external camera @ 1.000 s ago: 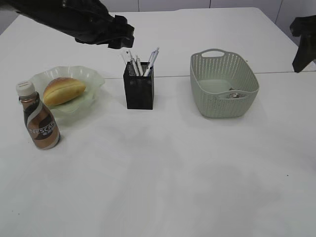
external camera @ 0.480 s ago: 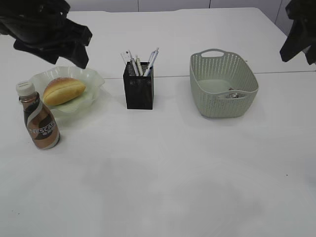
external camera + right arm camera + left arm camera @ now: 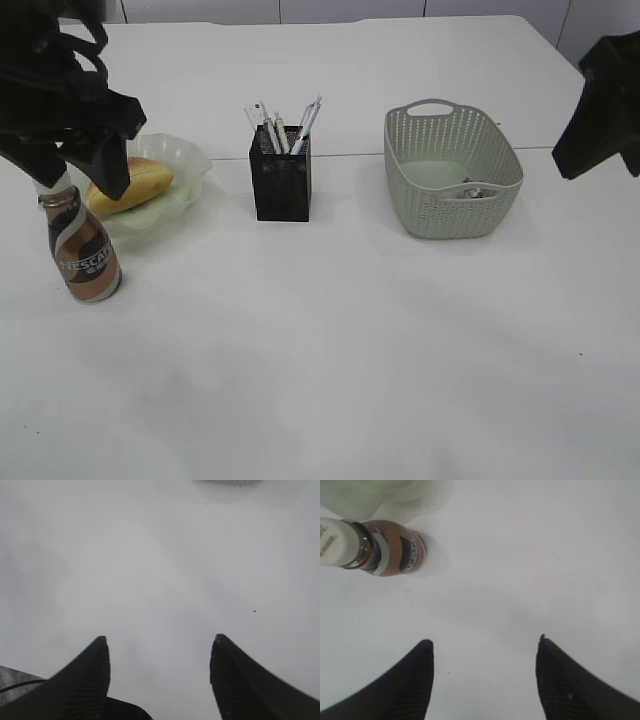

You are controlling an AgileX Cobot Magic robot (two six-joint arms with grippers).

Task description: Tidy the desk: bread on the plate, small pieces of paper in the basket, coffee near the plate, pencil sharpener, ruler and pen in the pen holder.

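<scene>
The bread [image 3: 130, 183] lies on the pale-green plate [image 3: 180, 160] at the left of the desk [image 3: 330, 340]. The coffee [image 3: 85, 255] stands upright just in front of the plate. It also shows in the left wrist view as a coffee bottle [image 3: 380, 550] below the plate [image 3: 370, 495]. My left gripper [image 3: 78, 165] hangs over the bottle's cap, and in its own view the left gripper [image 3: 484, 645] is open and empty. The black pen holder [image 3: 281, 185] holds pens [image 3: 300, 125]. I cannot make out the ruler or the pencil sharpener. The basket [image 3: 452, 170] holds paper scraps [image 3: 472, 190]. My right gripper [image 3: 160, 640] is open and empty.
The right arm [image 3: 600, 110] hangs at the right edge, beyond the basket. In the right wrist view a strip of the basket [image 3: 225, 482] shows at the top. Bare white tabletop fills the front half of the desk.
The left arm has swung from above the pen holder leftwards and down, to over the coffee bottle. The right arm has come further in at the right edge.
</scene>
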